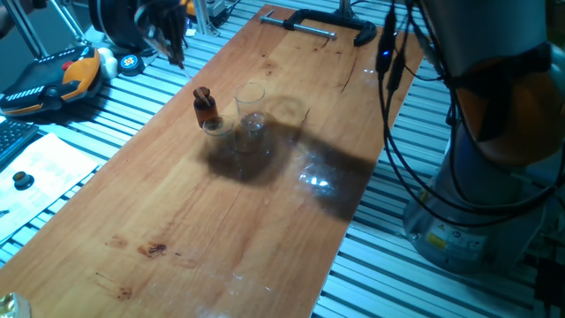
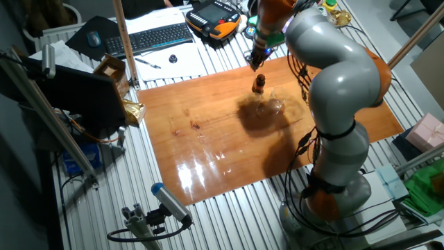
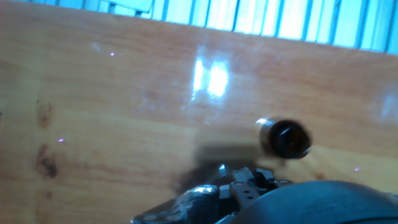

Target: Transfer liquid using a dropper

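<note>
The dropper (image 1: 179, 58) seems to be the slim reddish piece hanging at the tips of the pincer (image 1: 175, 44) in one fixed view. It is up in the air, above the far left edge of the worktop (image 1: 177, 212), and too blurred to show its clear tube. Whether the pincer's fingers are clamped on it or merely close together I cannot tell. The hand view shows only a dark, blurred bit of the fingers (image 3: 245, 186) at the bottom edge.

Near the pincer and lower down stands the small brown bottle (image 1: 205, 106), upright on the worktop. The hand view looks down on its dark round mouth (image 3: 289, 138) just beyond the fingers. In the other fixed view the pincer (image 2: 254, 62) hangs a little beyond the bottle (image 2: 259, 85), on the side toward the keyboard (image 2: 149, 38).

Just beside the bottle stand the clear glass cups (image 1: 251, 106), close together. The arm's shadow lies across them.

Farther out, a black clamp (image 1: 309, 22) grips the worktop's far end, and an orange-and-black handheld controller (image 1: 62, 79) lies off the worktop on the ribbed metal base.
</note>
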Controlling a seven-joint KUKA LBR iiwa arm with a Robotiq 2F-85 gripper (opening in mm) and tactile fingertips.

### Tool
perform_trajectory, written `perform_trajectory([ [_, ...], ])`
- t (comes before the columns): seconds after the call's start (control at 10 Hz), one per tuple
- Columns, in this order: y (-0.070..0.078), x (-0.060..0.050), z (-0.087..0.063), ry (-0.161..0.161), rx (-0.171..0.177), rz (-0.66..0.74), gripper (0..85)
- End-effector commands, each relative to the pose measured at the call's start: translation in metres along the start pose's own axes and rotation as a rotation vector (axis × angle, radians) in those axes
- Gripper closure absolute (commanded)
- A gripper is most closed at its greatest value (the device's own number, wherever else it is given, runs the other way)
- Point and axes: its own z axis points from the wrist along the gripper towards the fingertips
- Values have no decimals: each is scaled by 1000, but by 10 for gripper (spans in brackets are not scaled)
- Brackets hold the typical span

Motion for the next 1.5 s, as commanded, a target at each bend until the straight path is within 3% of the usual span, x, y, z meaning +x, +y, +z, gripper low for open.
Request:
perform_trajectory([
  [0.0,-9,-6,0,-4,4,-11,843],
  [0.2,-25,-16,7,-27,11,-31,843],
  [0.6,-40,-30,18,-71,25,-50,843],
  [0.9,-47,-39,30,-72,15,-61,843],
  [1.4,-47,-35,58,-80,17,-71,843],
])
